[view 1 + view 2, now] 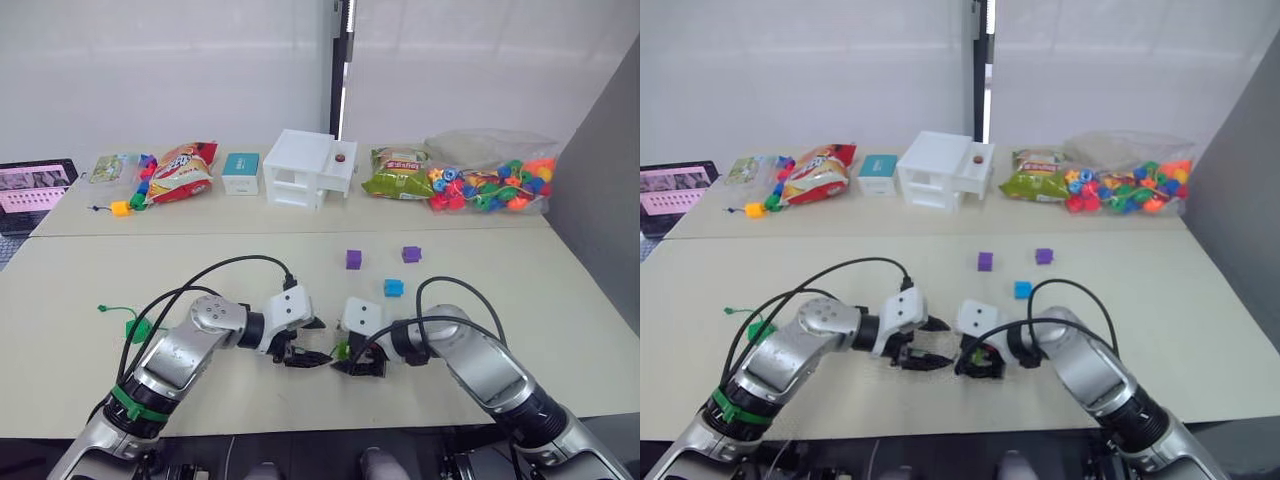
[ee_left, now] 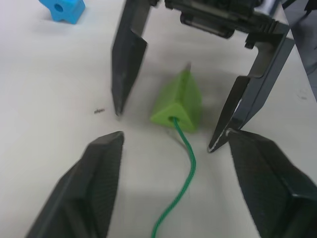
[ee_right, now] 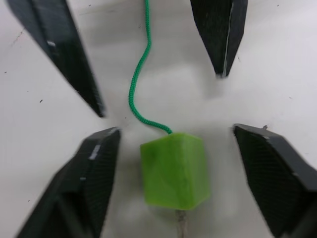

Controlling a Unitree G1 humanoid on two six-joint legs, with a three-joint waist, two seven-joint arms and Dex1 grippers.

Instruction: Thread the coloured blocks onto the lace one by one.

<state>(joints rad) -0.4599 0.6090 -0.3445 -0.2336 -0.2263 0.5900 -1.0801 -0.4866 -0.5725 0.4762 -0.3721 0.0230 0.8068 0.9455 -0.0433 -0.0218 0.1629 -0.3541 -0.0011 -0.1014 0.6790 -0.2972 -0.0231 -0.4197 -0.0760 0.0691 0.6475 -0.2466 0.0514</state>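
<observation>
Smooth pale table (image 1: 560,330) bears a light green cube (image 3: 174,169) strung on braided green lace (image 2: 182,173), both grippers spread apart around it.

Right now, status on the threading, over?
Both pincers open, left pincer and right pincer facing across the light green block. Lace enters its hole. Two purple blocks and blue block loose beyond. Nothing obstructing.

- I work at a pale beige table (image 1: 560,330), with a second table (image 1: 200,215) butted behind it.
- White walls (image 1: 150,70) rise beyond, split by a dark vertical strip (image 1: 338,60).
</observation>
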